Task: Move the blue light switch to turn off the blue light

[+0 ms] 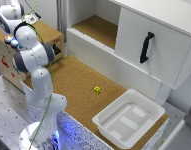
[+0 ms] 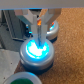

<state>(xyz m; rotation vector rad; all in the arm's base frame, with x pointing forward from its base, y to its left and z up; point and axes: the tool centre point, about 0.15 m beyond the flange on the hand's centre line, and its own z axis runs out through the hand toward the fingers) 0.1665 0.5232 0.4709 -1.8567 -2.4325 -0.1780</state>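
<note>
In the wrist view the blue light (image 2: 37, 50) is a round dome glowing bright cyan in a grey ring. My gripper (image 2: 40, 35) hangs right over it, its fingers (image 2: 32, 24) drawn together to one tip at the dome's far side, holding nothing that I can see. The blue light switch is in plain view. In the exterior view the blue light (image 1: 14, 43) sits on the wooden box (image 1: 42, 35) at the exterior view's left, with the gripper (image 1: 10, 32) just above it and mostly behind the arm.
An orange dome (image 2: 53, 27) stands behind the lit one and a green dome (image 2: 22, 80) in front of it. On the cork table lie a small yellow cube (image 1: 97, 89) and a white bin (image 1: 145, 122). A white cabinet with a black handle (image 1: 146, 47) stands behind.
</note>
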